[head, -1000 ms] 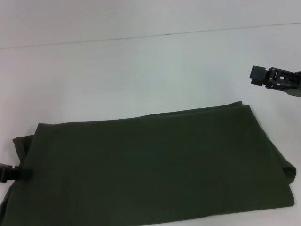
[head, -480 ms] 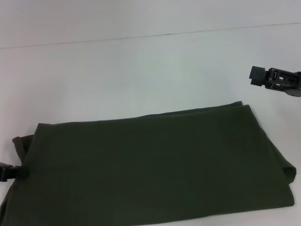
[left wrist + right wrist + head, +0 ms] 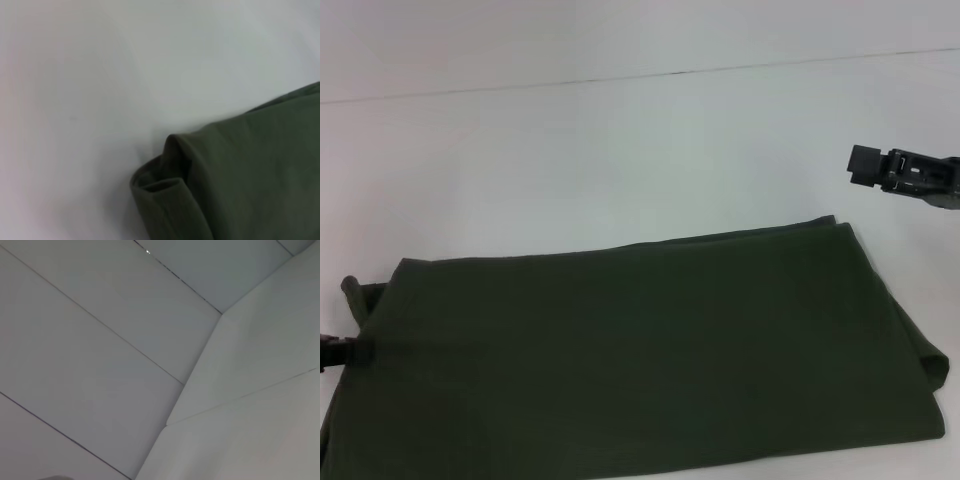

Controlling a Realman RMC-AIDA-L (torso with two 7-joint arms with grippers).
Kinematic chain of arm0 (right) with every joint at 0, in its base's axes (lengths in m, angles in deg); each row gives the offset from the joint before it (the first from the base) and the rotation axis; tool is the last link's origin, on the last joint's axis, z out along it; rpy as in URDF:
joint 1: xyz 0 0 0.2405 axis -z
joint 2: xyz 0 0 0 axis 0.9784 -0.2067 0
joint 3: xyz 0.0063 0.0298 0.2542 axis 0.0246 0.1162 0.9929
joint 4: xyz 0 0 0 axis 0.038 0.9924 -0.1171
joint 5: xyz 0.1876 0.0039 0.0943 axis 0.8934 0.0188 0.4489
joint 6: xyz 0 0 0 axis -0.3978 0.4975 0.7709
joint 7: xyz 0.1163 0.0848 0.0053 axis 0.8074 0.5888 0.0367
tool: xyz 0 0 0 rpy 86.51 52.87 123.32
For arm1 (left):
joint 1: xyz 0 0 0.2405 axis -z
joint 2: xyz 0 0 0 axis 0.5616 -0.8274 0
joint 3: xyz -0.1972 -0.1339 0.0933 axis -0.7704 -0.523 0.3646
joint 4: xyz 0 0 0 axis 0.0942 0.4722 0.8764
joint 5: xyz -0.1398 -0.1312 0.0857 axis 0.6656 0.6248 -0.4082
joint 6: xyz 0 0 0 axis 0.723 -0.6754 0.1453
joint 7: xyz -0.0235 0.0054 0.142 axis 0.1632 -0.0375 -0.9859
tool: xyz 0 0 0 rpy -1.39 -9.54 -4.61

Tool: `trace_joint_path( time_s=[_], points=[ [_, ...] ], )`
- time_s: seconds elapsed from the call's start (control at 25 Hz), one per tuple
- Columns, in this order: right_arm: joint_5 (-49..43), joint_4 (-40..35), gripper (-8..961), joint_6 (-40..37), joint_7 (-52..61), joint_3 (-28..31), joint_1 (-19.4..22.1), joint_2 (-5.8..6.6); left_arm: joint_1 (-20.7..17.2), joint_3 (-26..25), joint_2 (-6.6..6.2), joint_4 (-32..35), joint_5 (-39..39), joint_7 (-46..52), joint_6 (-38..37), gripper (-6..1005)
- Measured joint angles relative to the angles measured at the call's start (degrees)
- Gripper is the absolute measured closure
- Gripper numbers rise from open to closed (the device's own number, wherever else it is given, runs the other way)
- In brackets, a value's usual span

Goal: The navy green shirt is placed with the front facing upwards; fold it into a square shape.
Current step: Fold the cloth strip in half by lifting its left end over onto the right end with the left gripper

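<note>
A: The pale white bench [image 3: 620, 150] ran back to a plain wall, with a thin seam across its far part. Where was the garment?

B: The large dark olive-green cotton shirt [image 3: 640, 350] lay on the near half as a long band, plain side up, reaching from the left edge almost to the right. Its left end was rolled into a small lip.

A: And the arms?

B: The left pincer [image 3: 335, 352] sat at that left end, gripping the cloth. The right pincer [image 3: 868, 166] hung above the bench, far right, apart from the shirt; its opening could not be judged.

A: Risks?

B: In my view, lifting the bunched left end could drag the layers askew, since only one corner seemed engaged.

A: Any writing?

B: None showed; no letters, no label.
</note>
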Motion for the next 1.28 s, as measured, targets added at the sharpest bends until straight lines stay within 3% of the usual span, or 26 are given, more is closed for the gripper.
trace_joint_path(
  time_s=[0.44,0.72,0.92,1.16,1.28],
  points=[
    [-0.3,0.0,42,1.7,-0.1,-2.1,0.0,-0.47,-0.3,-1.4,-0.13,2.0,1.4,-0.5,-3.3,975],
    [-0.3,0.2,61,6.8,-0.2,-10.0,-1.7,-2.63,-0.7,-2.4,-0.22,4.1,1.9,-0.4,-5.0,976],
    [-0.3,0.0,150,9.1,-0.2,-15.0,-3.6,-4.3,-0.7,-2.6,-0.2,5.5,1.9,-0.2,-5.4,976],
    [-0.3,0.1,257,9.7,-0.3,-16.5,-4.9,-4.87,-0.6,-3.4,-0.63,5.8,2.0,0.0,-5.5,976],
    [-0.3,0.2,412,10.3,-0.8,-16.9,-5.3,-5.13,-0.5,-4.3,-0.99,5.8,2.0,0.1,-5.7,977]
  ],
)
